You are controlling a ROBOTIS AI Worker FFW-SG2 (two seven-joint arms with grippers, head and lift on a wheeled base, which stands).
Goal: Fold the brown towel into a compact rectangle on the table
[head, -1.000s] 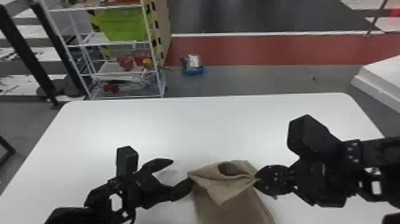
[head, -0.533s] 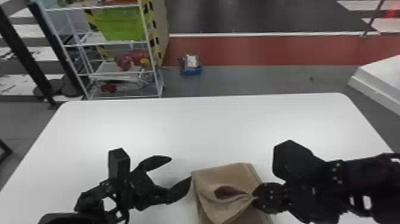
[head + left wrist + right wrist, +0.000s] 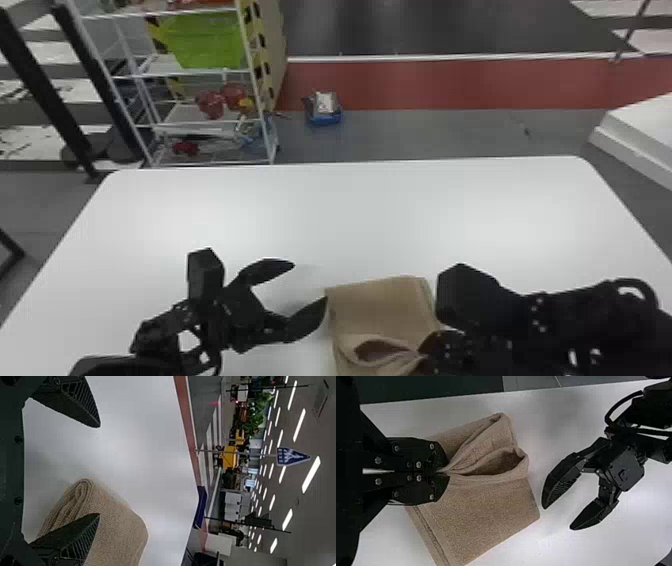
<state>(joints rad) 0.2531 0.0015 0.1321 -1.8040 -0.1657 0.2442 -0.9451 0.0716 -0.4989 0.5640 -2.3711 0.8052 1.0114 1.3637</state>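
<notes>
The towel [image 3: 377, 310] in the black right gripper [image 3: 424, 352] is brown, the table [image 3: 350, 215] beneath white, the bin [image 3: 207, 42] beyond green.

Your head view looks forward and down from above the white table [image 3: 375, 215], past its far edge to the wire rack [image 3: 258, 92] and the floor [image 3: 425, 135]. Your left wrist view sits close to the towel [image 3: 375, 307], facing outward across the tabletop to ceiling lights [image 3: 311, 475], all turned sideways. Your right wrist view looks steeply down, close over the towel, sharing that cloth and the left gripper [image 3: 310, 282] with your head view.
</notes>
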